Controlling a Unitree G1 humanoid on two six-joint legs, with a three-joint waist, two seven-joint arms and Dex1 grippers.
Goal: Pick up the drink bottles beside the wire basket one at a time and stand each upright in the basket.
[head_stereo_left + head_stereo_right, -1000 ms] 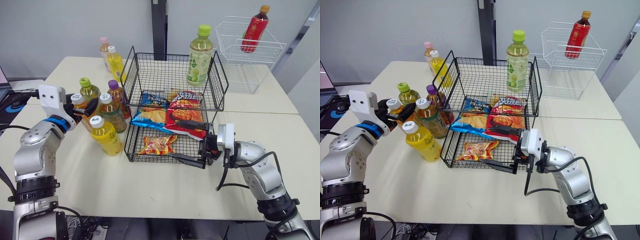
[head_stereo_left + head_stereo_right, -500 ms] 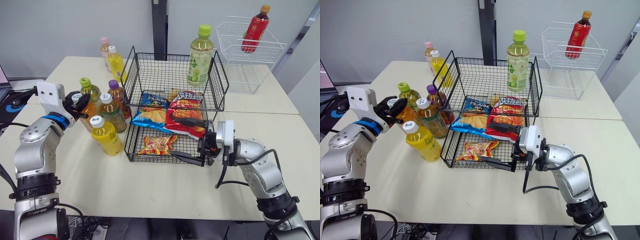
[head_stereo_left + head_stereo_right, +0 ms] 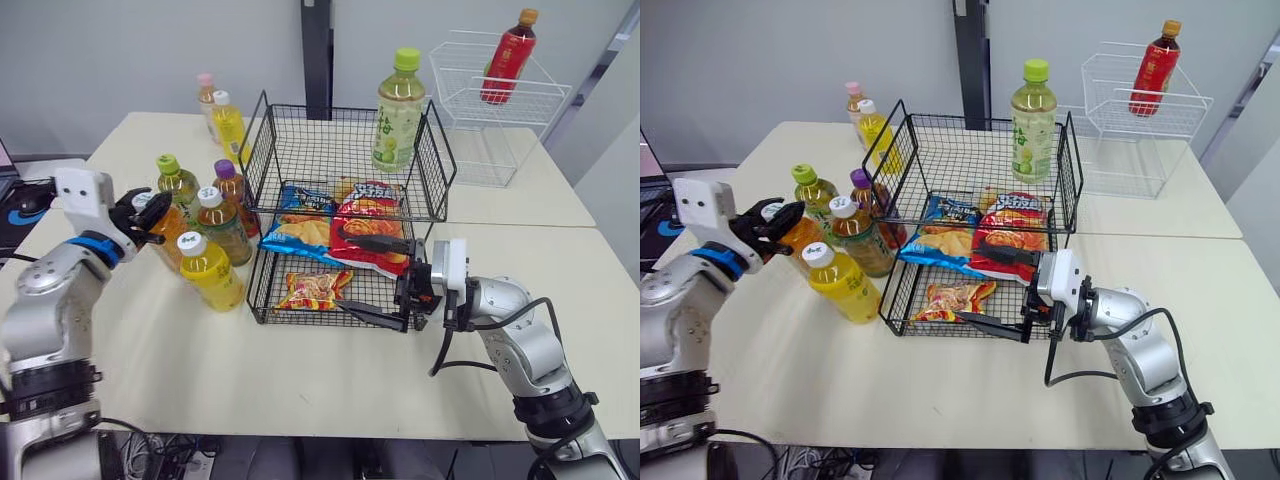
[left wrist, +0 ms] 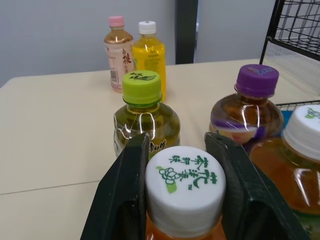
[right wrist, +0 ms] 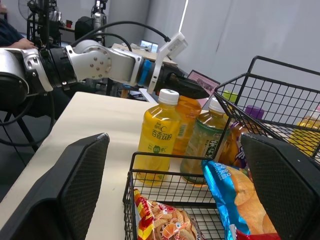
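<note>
The left gripper (image 3: 148,207) reaches in level from the robot's left, and its jaws are closed on the white cap of an orange bottle (image 4: 184,186); the bottle stands upright on the table (image 3: 300,370), long axis vertical, so the jaws cross it at the very top; the black wire basket (image 3: 350,110) lies to the bottle's right, with other bottles standing between them, so I judge the move needs a lift clear of those caps before it crosses over the basket's side wall; the left arm is much the nearer; the right gripper (image 3: 385,282) hangs at the front of the basket's lower tier, jaws spread wide and empty; counting bottles beside the basket, there are seven: five in the near cluster, namely the held one, a green-capped bottle (image 3: 176,183), a purple-capped bottle (image 3: 231,190), a tea bottle (image 3: 222,228) and a yellow bottle (image 3: 210,275); two stand further back, a pink-capped bottle (image 3: 206,92) and a second yellow bottle (image 3: 228,122); one large green bottle (image 3: 398,115) is upright in the upper tier; one red bottle (image 3: 508,58) sits in a white basket (image 3: 520,150) behind; I make out three snack bags (image 3: 372,225) in the lower tier.
</note>
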